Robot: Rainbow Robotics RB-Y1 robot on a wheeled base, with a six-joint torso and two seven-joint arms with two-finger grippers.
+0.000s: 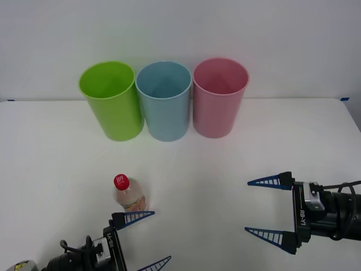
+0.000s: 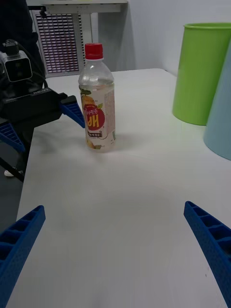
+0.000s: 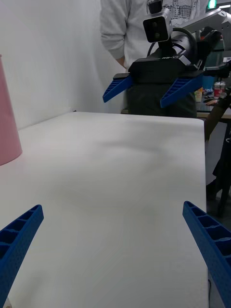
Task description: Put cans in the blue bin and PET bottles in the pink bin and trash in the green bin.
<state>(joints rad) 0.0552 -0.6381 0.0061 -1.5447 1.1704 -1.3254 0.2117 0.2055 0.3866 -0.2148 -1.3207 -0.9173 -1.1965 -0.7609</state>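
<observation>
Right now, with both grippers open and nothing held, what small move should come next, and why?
Probably the left gripper should ease forward around the PET bottle. The bottle stands upright on the table just beyond its open fingers, while the right gripper is open farther off. The pink bin waits behind.

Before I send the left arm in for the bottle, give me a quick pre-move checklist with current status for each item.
1. PET bottle upright on the table, red cap on: ok.
2. Left gripper open, bottle just beyond its upper finger, not between the fingers: ok for approach.
3. Right gripper open, holding nothing, well off to the bottle's right: ok.
4. Pink bin upright, mouth open, rightmost of the row: ok.
5. Pink bin's bottom free of objects: cannot tell.
6. Green bin and blue bin standing close together, blue beside pink; little margin for the drop: not ok.
</observation>
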